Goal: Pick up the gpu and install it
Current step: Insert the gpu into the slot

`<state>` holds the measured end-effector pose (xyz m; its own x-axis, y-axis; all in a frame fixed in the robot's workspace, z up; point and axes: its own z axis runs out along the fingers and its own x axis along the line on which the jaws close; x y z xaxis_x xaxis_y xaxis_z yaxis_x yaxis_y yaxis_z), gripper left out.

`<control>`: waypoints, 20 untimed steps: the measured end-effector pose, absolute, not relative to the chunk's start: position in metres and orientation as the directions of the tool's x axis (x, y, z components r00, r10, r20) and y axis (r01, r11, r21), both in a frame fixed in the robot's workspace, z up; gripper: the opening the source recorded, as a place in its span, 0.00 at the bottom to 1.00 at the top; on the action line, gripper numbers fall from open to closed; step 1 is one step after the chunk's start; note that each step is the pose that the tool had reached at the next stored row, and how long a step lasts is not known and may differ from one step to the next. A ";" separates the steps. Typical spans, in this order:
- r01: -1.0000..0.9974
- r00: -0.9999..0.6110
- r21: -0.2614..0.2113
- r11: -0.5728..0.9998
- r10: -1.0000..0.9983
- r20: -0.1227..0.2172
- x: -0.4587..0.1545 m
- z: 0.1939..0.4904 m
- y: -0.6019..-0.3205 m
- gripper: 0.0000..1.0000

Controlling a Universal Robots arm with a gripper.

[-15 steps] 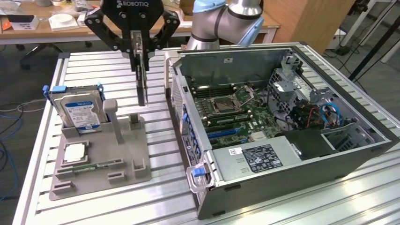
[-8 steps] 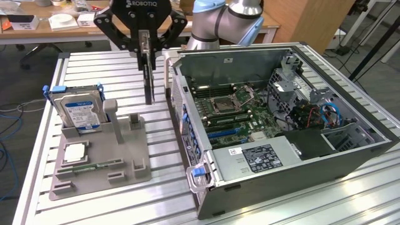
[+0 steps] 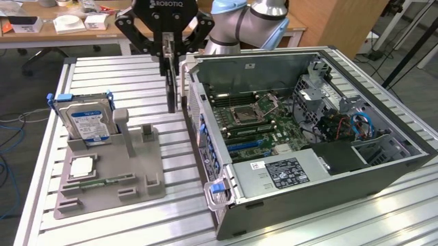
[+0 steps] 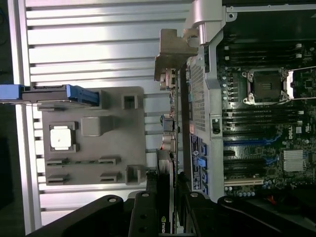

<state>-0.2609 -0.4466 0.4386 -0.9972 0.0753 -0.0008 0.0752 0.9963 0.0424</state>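
At the exterior view's left, a hard drive (image 3: 85, 120) stands upright in a grey holder (image 3: 140, 177). A processor (image 3: 81, 166) lies flat and a memory stick (image 3: 102, 182) stands on its long edge in their own pockets. The holder probably keeps each part at a known spot and pose for gripping.

Just right of the holder, the gpu (image 3: 171, 84) hangs edge-on above the table (image 3: 102, 74), clear of the holder and close to the case (image 3: 274, 200). The gripper (image 3: 168, 48) has its fingers clamped on the card's upper edge, pinching its flat faces, likely so it hangs upright and cannot swing.

From the wrist, the gpu (image 4: 170, 168) runs along the case's outer wall, its metal bracket (image 4: 173, 54) at the far end.

Further right, the case lies on its side with the lid off, so the motherboard (image 3: 250, 115) faces up, probably to let its slots be reached from above.
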 end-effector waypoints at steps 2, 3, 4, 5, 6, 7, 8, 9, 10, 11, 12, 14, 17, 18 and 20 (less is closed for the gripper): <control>0.075 -0.997 0.042 0.996 0.075 -0.001 -0.257 0.438 -0.446 0.26; 0.075 -0.997 0.042 0.996 0.075 -0.001 -0.256 0.439 -0.446 0.26; 0.075 -0.997 0.042 0.996 0.075 -0.001 -0.254 0.439 -0.446 0.26; 0.075 -0.997 0.042 0.996 0.075 -0.001 -0.252 0.439 -0.446 0.26; 0.075 -0.997 0.042 0.996 0.075 -0.001 -0.250 0.439 -0.446 0.26; 0.075 -0.997 0.042 0.996 0.075 -0.001 -0.248 0.439 -0.446 0.26; 0.075 -0.997 0.042 0.996 0.075 -0.001 -0.246 0.439 -0.446 0.26; 0.075 -0.997 0.042 0.996 0.075 -0.001 -0.244 0.439 -0.446 0.26; 0.075 -0.997 0.042 0.996 0.075 -0.001 -0.242 0.439 -0.446 0.26; 0.075 -0.997 0.042 0.996 0.075 -0.001 -0.240 0.439 -0.445 0.26; 0.075 -0.997 0.042 0.996 0.075 -0.001 -0.238 0.439 -0.445 0.26; 0.075 -0.997 0.042 0.996 0.075 -0.001 -0.234 0.439 -0.445 0.26; 0.075 -0.997 0.042 0.996 0.075 -0.001 -0.227 0.439 -0.445 0.26; 0.075 -0.997 0.042 0.996 0.075 -0.001 -0.225 0.439 -0.445 0.26; 0.075 -0.997 0.042 0.996 0.075 -0.001 -0.221 0.439 -0.444 0.26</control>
